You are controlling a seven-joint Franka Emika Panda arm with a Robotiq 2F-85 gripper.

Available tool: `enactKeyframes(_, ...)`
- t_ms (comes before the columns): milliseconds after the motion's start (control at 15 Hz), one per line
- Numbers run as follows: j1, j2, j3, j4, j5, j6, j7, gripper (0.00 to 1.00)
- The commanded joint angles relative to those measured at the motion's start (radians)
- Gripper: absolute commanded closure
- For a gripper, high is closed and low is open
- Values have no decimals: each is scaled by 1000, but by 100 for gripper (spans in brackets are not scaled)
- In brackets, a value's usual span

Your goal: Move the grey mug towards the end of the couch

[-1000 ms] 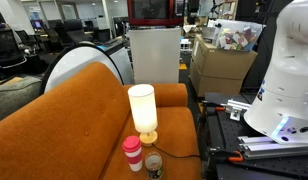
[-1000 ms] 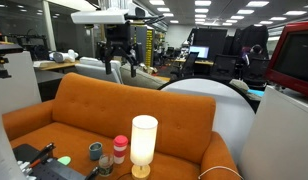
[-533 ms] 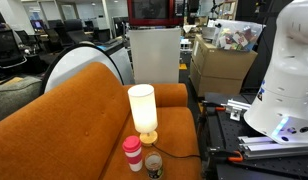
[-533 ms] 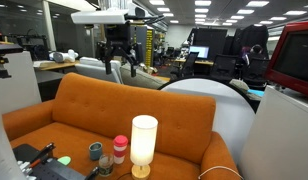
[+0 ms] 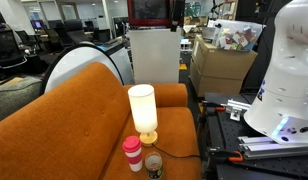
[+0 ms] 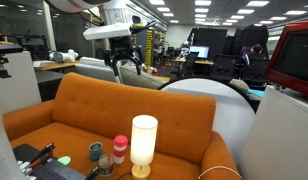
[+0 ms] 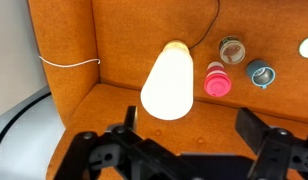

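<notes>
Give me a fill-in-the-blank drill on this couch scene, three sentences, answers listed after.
1. The couch is upholstered in ____ fabric.
2. In an exterior view, the red-and-white tumbler stands between the grey mug and the glowing ____.
3. The gripper hangs high over the couch, its jaws ____ and holding nothing.
Missing words: orange; lamp; open.
</notes>
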Motion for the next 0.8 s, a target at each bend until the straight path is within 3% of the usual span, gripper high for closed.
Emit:
enactKeyframes(0,13,34,36,-36,-21,83,-7,0)
enactKeyframes(533,10,24,33,-28,3,48,-1,0)
enactKeyframes(733,54,76,38,-38,37,66,-16,0)
